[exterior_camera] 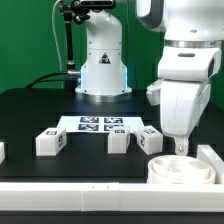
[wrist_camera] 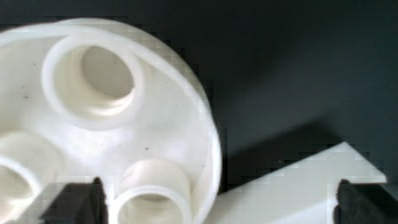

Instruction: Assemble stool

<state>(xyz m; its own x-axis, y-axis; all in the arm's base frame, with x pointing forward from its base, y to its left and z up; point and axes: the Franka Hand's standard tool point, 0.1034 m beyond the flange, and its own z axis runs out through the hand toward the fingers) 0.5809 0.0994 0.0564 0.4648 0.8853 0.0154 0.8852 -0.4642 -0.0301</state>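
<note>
The round white stool seat (exterior_camera: 186, 171) lies at the front of the exterior view's right, against the corner of the rails. In the wrist view the seat (wrist_camera: 107, 110) shows round leg sockets, and one socket (wrist_camera: 160, 195) sits between the fingers. My gripper (exterior_camera: 181, 149) hangs straight down just above the seat. Its dark fingertips (wrist_camera: 71, 203) stand wide apart, so the gripper (wrist_camera: 217, 203) is open and holds nothing. Four white block legs with marker tags lie on the black table: one at the far left edge, one on the left (exterior_camera: 50, 142), one in the middle (exterior_camera: 118, 140), one near the gripper (exterior_camera: 150, 138).
The marker board (exterior_camera: 100, 124) lies flat behind the legs. A white border rail runs along the front (exterior_camera: 90, 189) and up the right side (exterior_camera: 212, 160), and its corner shows in the wrist view (wrist_camera: 311, 178). The arm's base (exterior_camera: 102, 70) stands at the back.
</note>
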